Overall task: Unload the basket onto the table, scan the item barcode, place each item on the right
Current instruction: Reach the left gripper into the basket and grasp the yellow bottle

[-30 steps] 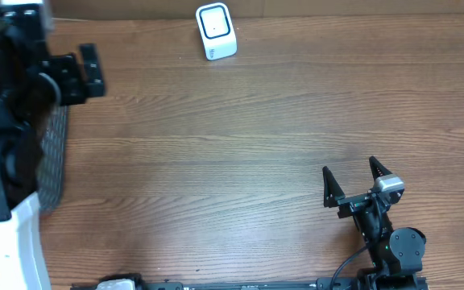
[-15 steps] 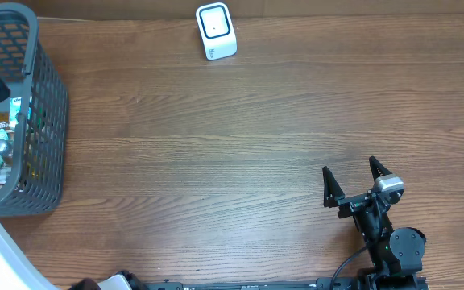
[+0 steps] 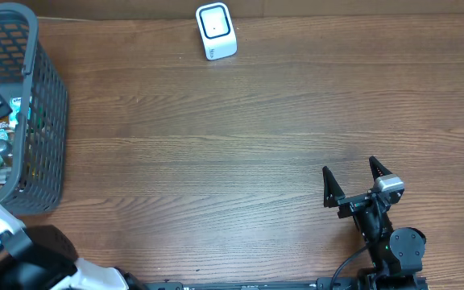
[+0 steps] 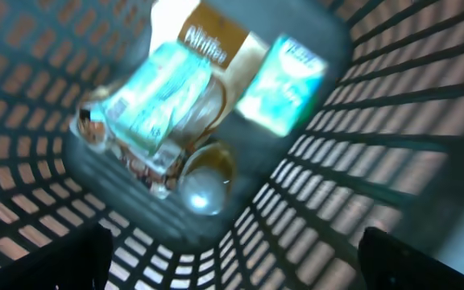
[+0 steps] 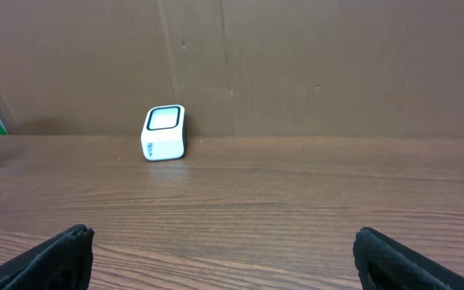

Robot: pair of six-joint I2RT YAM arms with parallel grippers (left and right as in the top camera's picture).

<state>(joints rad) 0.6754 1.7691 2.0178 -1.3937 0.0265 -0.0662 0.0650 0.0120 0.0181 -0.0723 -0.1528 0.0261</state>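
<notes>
1. A grey mesh basket (image 3: 51, 105) stands at the bench's (image 3: 216, 161) left edge; the white scanner (image 3: 216, 31) sits at the far edge.
2. Open wood lies between the basket and the right gripper (image 3: 350, 167), which is near the front right corner, jaws spread wide and holding nothing.
3. The left gripper (image 4: 232, 258) hangs over the basket, fingers wide apart and holding nothing, above the blurred packets (image 4: 155, 101) on its floor.
4. A brown cardboard wall (image 5: 296, 64) backs the bench.

table (image 3: 240, 137): wood grain, matt, we'd say
basket (image 3: 48, 121): dark plastic mesh
scanner (image 3: 216, 32): white smooth plastic
packets (image 4: 147, 101): shiny wrap
</notes>
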